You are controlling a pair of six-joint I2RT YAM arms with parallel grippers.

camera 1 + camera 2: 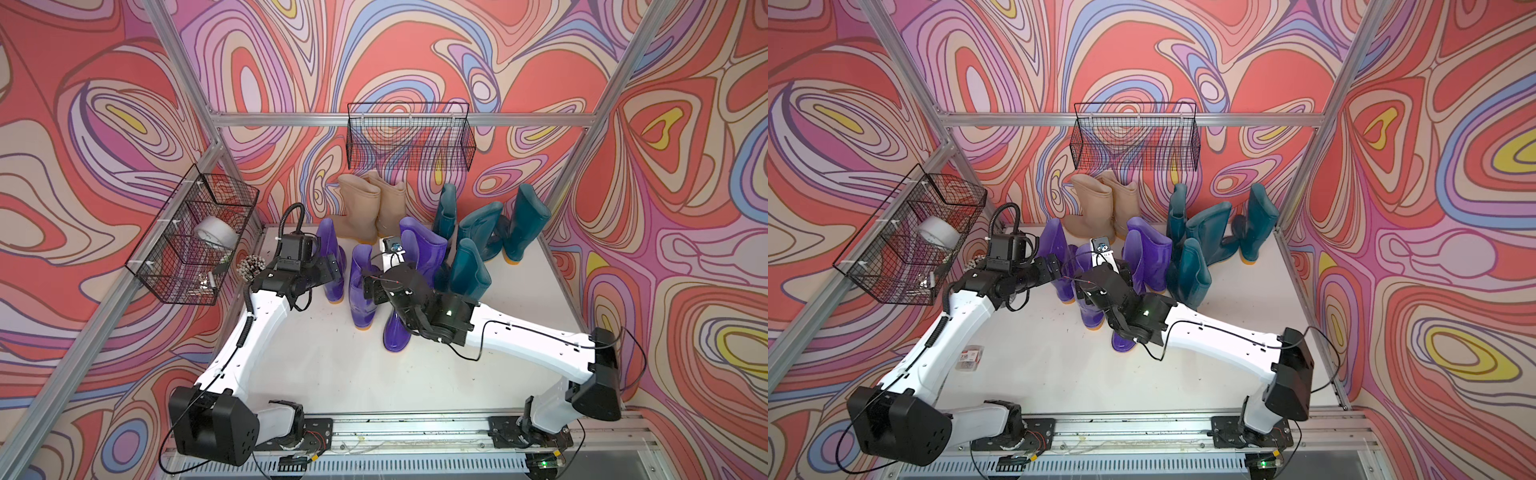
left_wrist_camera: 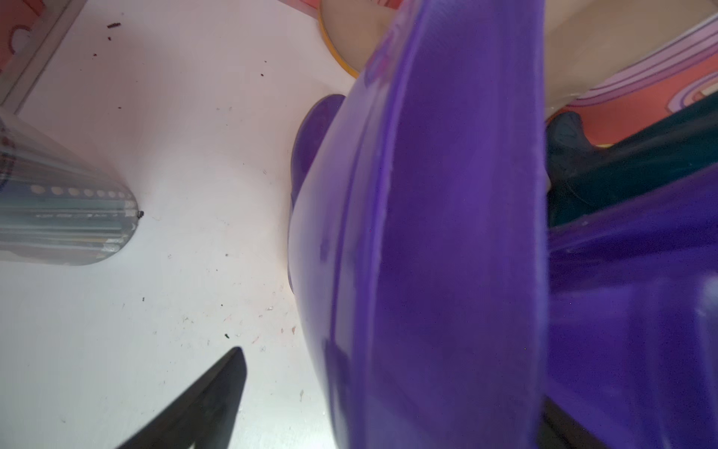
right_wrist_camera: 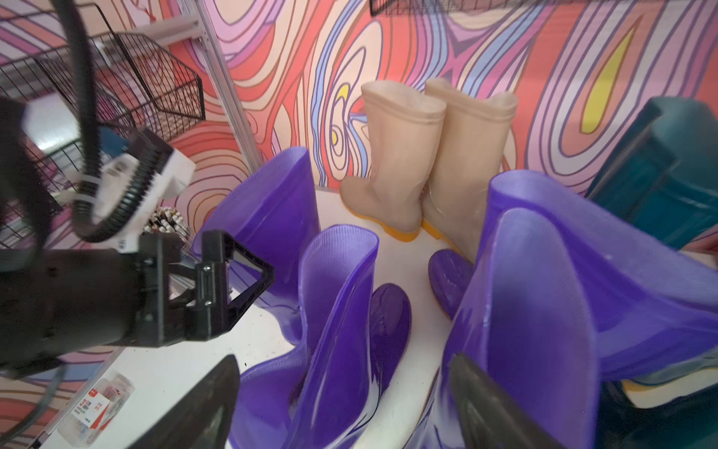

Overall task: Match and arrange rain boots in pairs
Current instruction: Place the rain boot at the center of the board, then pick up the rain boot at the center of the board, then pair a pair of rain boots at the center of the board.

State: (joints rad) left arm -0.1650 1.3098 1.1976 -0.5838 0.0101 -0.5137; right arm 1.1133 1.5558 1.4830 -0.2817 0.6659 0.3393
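Reaching among purple rain boots (image 1: 362,286) (four), the left gripper (image 1: 334,268) is spread astride one shaft (image 2: 447,233).
The right gripper (image 3: 344,365), also spread, is found at three o'clock.

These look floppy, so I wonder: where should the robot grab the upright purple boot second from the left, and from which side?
Probably the top rim of the purple boot, from above: one jaw inside the open mouth, one outside, pinching the thin shaft wall. It stands upright with the mouth facing up, and neighbouring purple boots crowd its sides.
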